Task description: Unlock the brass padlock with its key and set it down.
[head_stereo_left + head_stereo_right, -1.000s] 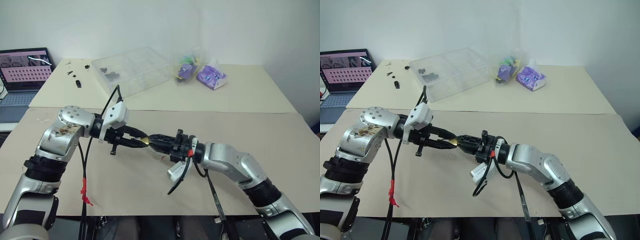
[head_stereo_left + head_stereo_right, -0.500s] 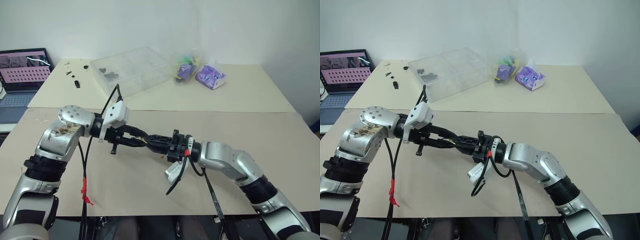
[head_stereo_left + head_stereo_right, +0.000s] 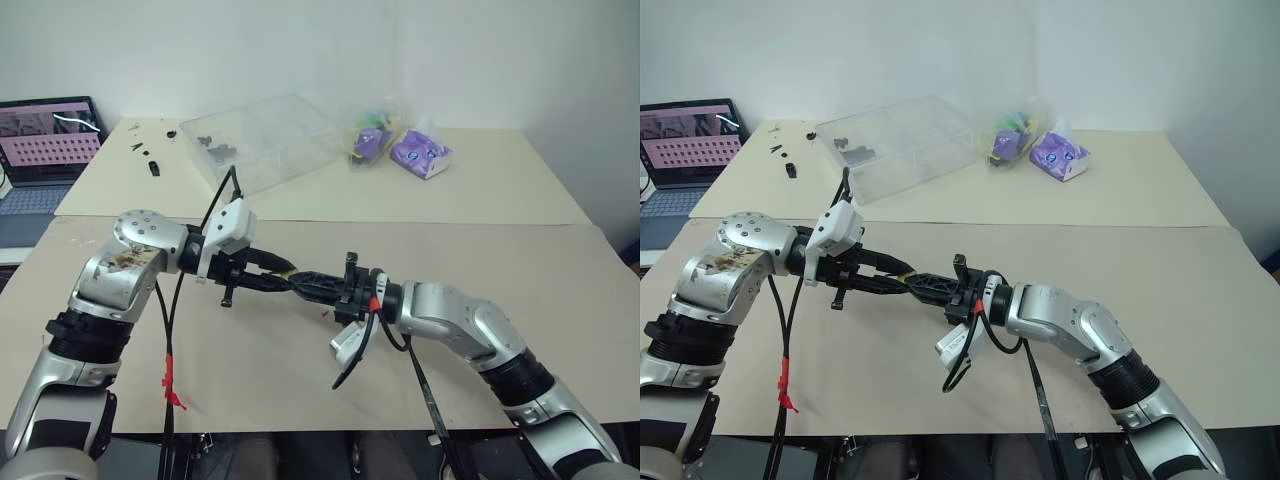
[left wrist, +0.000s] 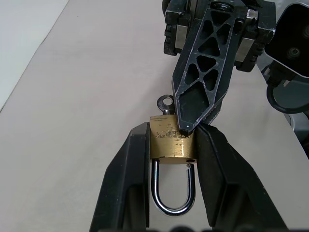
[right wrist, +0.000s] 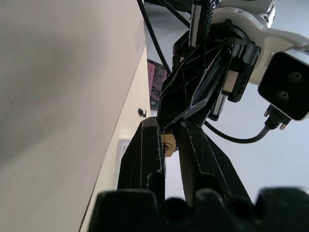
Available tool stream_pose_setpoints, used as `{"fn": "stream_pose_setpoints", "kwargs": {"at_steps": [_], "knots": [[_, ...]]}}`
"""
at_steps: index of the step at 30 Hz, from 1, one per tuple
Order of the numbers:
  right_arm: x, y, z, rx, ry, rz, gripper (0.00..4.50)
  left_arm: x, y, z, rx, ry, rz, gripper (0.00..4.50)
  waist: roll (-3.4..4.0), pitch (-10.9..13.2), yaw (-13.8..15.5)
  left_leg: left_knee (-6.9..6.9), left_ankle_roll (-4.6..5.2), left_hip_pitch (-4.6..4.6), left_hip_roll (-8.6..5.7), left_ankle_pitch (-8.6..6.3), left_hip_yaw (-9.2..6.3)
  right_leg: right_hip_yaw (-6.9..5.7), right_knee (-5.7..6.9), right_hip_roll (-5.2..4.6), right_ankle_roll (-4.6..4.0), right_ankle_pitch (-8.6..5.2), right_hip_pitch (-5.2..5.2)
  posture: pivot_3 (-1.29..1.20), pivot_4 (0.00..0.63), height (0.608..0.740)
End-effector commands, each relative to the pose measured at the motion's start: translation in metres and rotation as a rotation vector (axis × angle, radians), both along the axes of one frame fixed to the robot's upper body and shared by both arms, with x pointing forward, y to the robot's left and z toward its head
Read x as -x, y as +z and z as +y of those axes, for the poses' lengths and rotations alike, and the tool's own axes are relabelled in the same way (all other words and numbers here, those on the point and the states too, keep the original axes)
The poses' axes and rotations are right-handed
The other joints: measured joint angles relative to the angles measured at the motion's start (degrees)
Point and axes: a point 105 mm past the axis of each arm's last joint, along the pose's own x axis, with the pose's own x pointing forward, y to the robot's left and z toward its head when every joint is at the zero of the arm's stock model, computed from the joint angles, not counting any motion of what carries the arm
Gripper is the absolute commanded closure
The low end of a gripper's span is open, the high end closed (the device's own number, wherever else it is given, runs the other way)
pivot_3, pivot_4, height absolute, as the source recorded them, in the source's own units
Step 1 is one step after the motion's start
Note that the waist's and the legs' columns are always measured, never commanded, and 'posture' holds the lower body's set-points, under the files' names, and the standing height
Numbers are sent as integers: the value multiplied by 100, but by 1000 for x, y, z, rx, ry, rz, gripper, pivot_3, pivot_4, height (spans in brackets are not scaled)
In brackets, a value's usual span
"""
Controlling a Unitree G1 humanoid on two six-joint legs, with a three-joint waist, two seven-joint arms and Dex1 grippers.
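Above the middle of the tan counter [image 3: 300,370], the robot's two hands are meeting tip to tip. The left hand [image 4: 171,159] is gripping the brass padlock [image 4: 172,144] by its gold body, one black finger [image 4: 126,179] pressing each side, while the silvery shackle [image 4: 173,193] is sitting open in the gap behind, looping back toward the wrist. The padlock is hanging in the air clear of the counter, and in the left eye view it is showing as a small gold glint [image 3: 288,271] between the two sets of fingers.

The right hand [image 3: 297,282] is reaching in level from the opposite side, its fingers drawn narrow, and one latticed black finger [image 4: 205,72] is touching the top edge of the padlock's body. In the right wrist view that hand's fingers [image 5: 147,154] are standing close together with a sliver of brass [image 5: 168,144] between their tips; whether they are pinching a key there cannot be told. A small silvery ring [image 4: 165,102] is peeking out just past the lock, beside the right finger.

Farther back on the counter, a clear plastic box [image 3: 262,140] is sitting near a purple packet [image 3: 422,153] and a bag of coloured items [image 3: 372,135]. A laptop [image 3: 42,150] is glowing with its screen lit at the far left edge.
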Motion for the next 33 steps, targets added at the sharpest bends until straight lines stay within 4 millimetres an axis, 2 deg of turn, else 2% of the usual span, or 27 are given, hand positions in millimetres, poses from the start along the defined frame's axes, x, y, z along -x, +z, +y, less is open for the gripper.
{"fn": "stream_pose_setpoints", "kwargs": {"at_steps": [1, 32, 33], "knots": [[1, 8, 3, -19, 14, -19, 4453, 3, 16, -3, 9, -27, -70, 3664, 0, 0, -1, 0, 0, 0, 0, 0, 0, 0, 0, 0, 0, 0, 0, 0, 150, 740], [-5, 13, 3, -58, -17, -4, 4453, 3, 16, -4, 14, -19, -71, 3664, 0, 0, 0, 0, 0, 0, 0, 0, 0, 0, 0, 0, -1, -1, 0, 0, 150, 740], [-5, 14, 2, -67, -17, 5, 3440, 3, 16, -4, 13, -19, -71, 3664, 0, 0, -1, 0, 0, 0, 0, 0, 0, 0, 0, 0, -1, 0, 0, 0, 150, 740]]}}
